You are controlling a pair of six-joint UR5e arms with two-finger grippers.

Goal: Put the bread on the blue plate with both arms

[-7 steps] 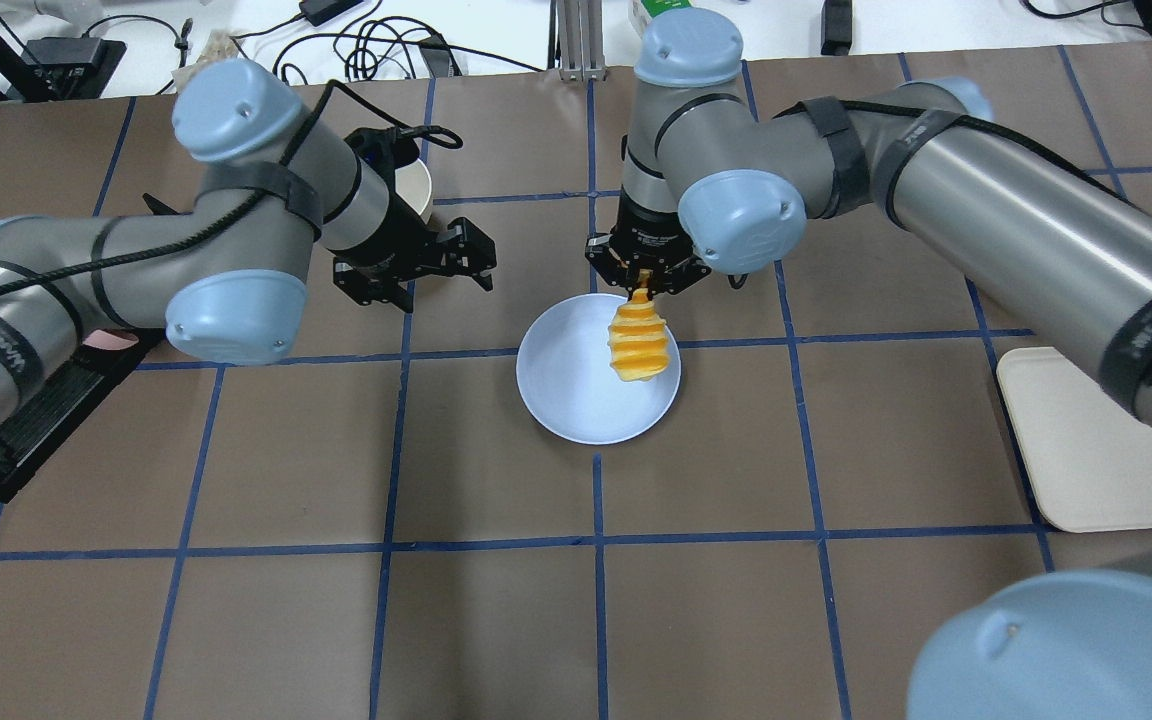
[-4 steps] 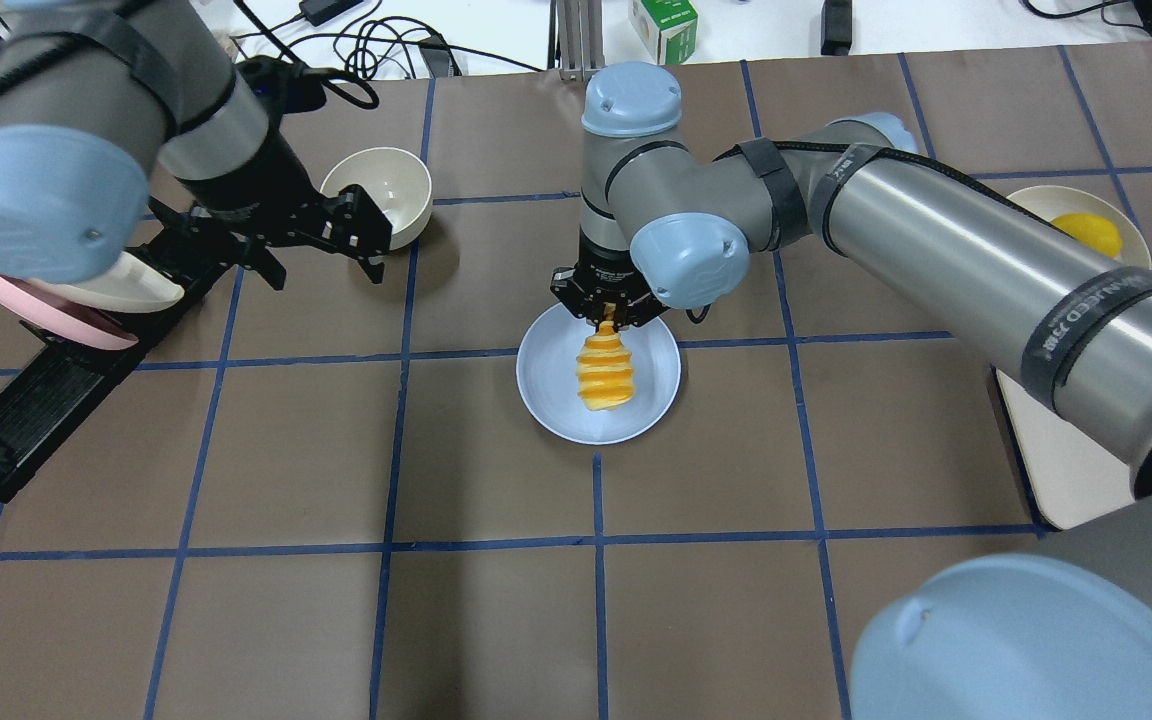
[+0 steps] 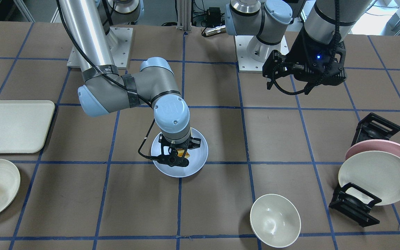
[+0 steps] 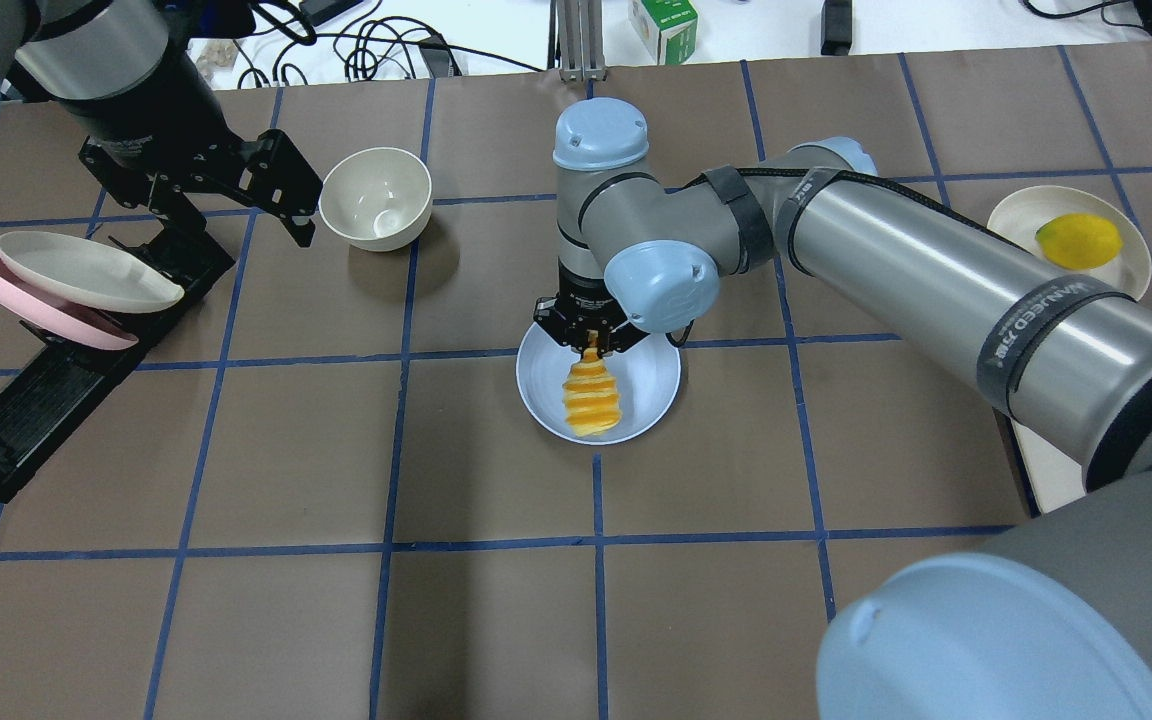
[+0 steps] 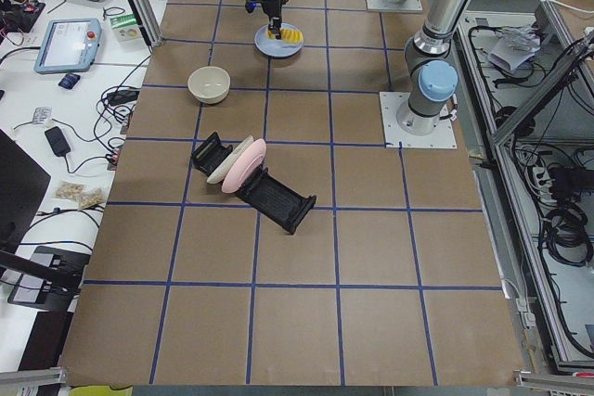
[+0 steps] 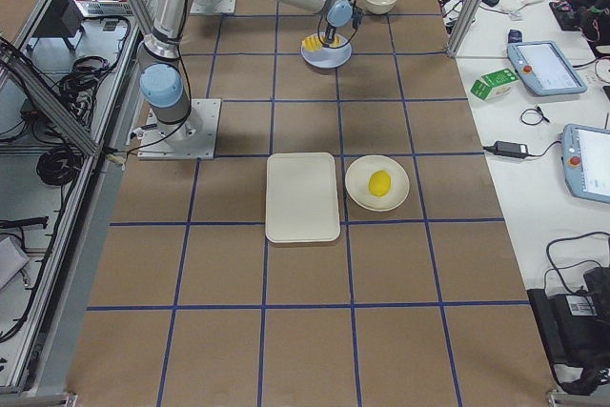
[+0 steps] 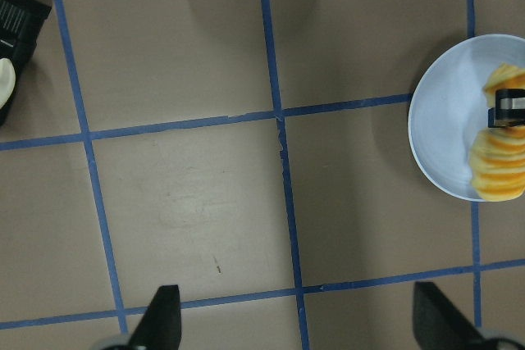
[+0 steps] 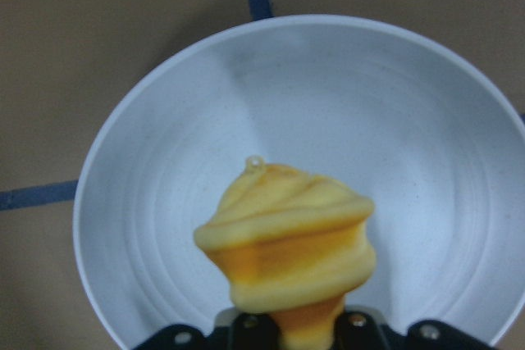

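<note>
Orange-yellow bread (image 4: 591,398) is sinking onto the blue plate (image 4: 541,385), right gripper (image 4: 591,340) clamping its end; left gripper (image 7: 301,317), spread wide, is retreating from it.

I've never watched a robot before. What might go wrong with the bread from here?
1. The right claw pinches the bread by one end only, so the loaf might slip out early.
2. Its free end hangs near the rim of the blue plate on the robot's side; released like this, it may topple off.
3. The open left claw hangs high, clear of the cream bowl, but might knock it if it swings down that way.
</note>
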